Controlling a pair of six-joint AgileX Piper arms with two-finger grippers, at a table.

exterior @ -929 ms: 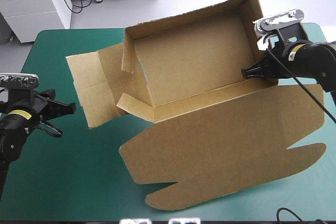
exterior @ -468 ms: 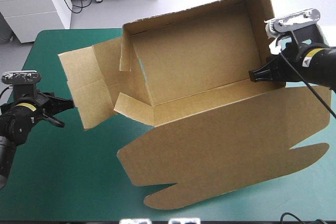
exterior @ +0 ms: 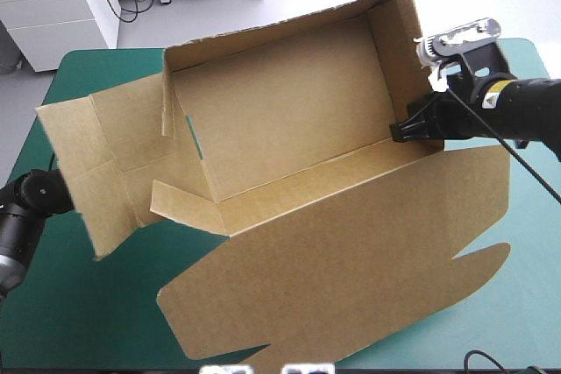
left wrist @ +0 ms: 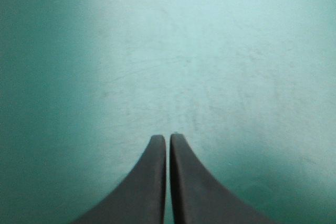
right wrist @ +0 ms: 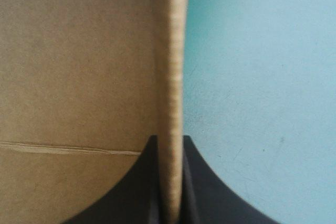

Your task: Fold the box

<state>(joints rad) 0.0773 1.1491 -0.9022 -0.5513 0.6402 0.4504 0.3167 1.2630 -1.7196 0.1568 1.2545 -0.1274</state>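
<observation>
1. box (exterior: 289, 129) is held up mid-table above the teal-green cover (exterior: 70, 304). It is an open tray with the far and right end walls raised, the lid (exterior: 351, 251) flat toward the near edge and the left end flaps (exterior: 96, 164) splayed out.
2. right gripper (exterior: 405, 131) pinches the box's right end wall, with the board edge sandwiched between its black fingers.
3. left gripper (left wrist: 167, 138) has its fingers pressed together and holds nothing, with bare cover ahead. In the high view its arm sits at the table's left edge, its tip hidden under the flaps.
</observation>
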